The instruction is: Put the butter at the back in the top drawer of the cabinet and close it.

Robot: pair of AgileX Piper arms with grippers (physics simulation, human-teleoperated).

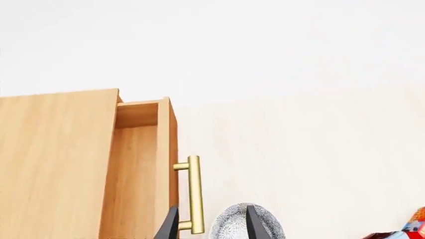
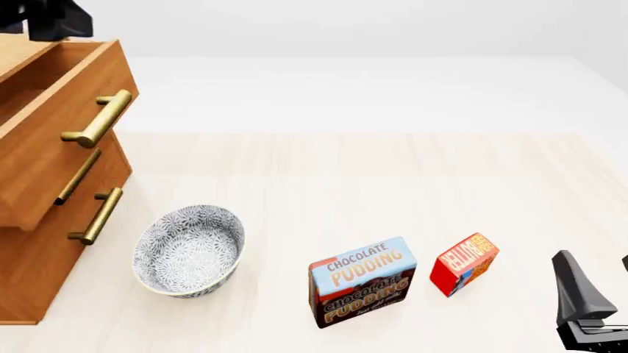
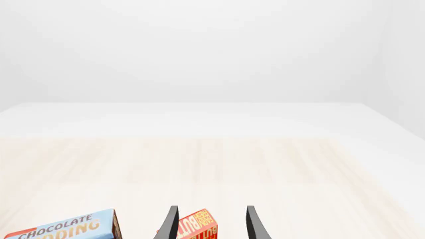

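The butter [image 2: 464,263], a small red-and-orange box, stands on the table right of the Chocolate Pudding box [image 2: 363,281]. My right gripper [image 2: 601,273] hovers open near the table's front right corner, short of the butter [image 3: 198,226], which shows ahead between its fingers. The cabinet [image 2: 29,279] stands at the far left with its top drawer [image 2: 59,140] pulled out. From above, the left wrist view shows the drawer's light wood interior [image 1: 136,169] and brass handle [image 1: 194,194]. My left gripper [image 1: 212,226] is open and empty, high above the cabinet.
A patterned white-and-blue bowl [image 2: 188,250] sits on the table just in front of the cabinet's lower drawers [image 2: 93,213]. The pudding box [image 3: 63,229] lies beside the butter toward the left arm's side. Bare light wood table [image 2: 393,176] stretches behind the boxes.
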